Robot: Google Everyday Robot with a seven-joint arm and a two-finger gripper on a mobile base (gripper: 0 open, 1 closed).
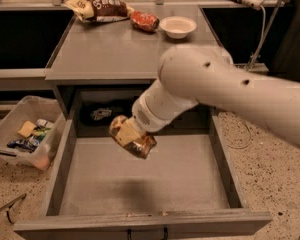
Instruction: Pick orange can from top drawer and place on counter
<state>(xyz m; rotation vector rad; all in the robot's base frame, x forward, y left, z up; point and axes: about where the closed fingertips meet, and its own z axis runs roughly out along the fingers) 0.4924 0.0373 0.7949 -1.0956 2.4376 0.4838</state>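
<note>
The orange can [133, 138], orange-brown with pale label patches, hangs tilted in the air above the open top drawer [155, 184]. My gripper [127, 132] sits at the end of the white arm that reaches in from the right. It is shut on the can and its tan finger shows across it. The can's shadow falls on the bare grey drawer floor below it. The grey counter [105, 49] lies just above and behind the drawer, with the can held below its front edge.
At the back of the counter lie a brown-and-yellow snack bag [97, 6], a shiny red item [144, 20] and a white bowl [177, 26]. Dark items [102, 113] lie at the drawer's back. A clear plastic bin [25, 131] stands on the floor to the left.
</note>
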